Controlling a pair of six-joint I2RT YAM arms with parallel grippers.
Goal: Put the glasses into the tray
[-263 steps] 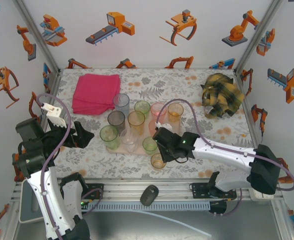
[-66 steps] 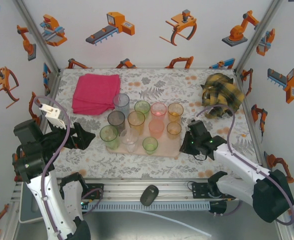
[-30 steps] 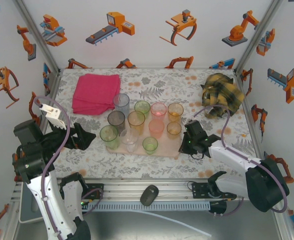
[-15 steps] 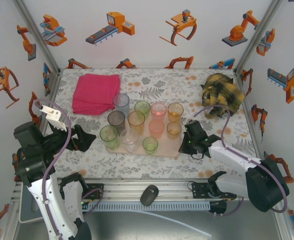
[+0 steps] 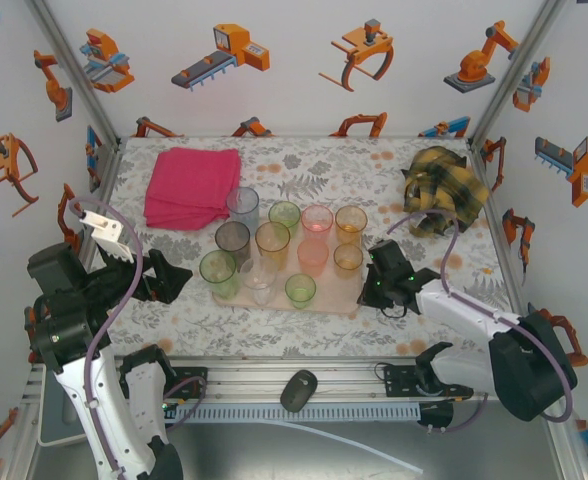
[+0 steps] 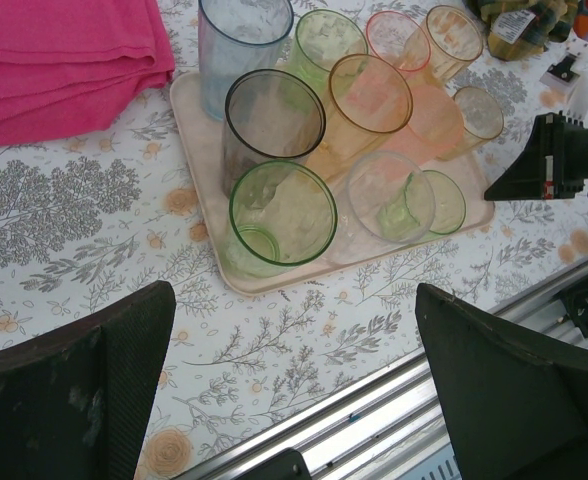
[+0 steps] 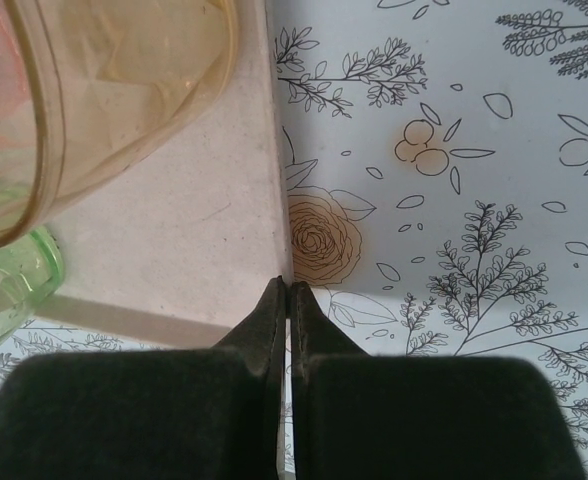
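The right hand (image 7: 286,292) had just shut its fingers together, empty, at the edge of the flat pale pink plastic tray (image 5: 336,300). The small translucent coloured plastic tumblers (image 5: 273,238) all stood inside it, so the task looked done. The left hand (image 5: 170,276) hung with its fingers spread wide apart.

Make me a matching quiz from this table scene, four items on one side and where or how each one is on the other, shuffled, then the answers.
1. folded magenta cloth
2. pale pink rectangular tray
3. crumpled yellow and black plaid cloth
4. right gripper

A. back right
B. shut, tips at the tray's edge
C. back left
D. centre, loaded with plastic tumblers

Pairs: 1-C, 2-D, 3-A, 4-B
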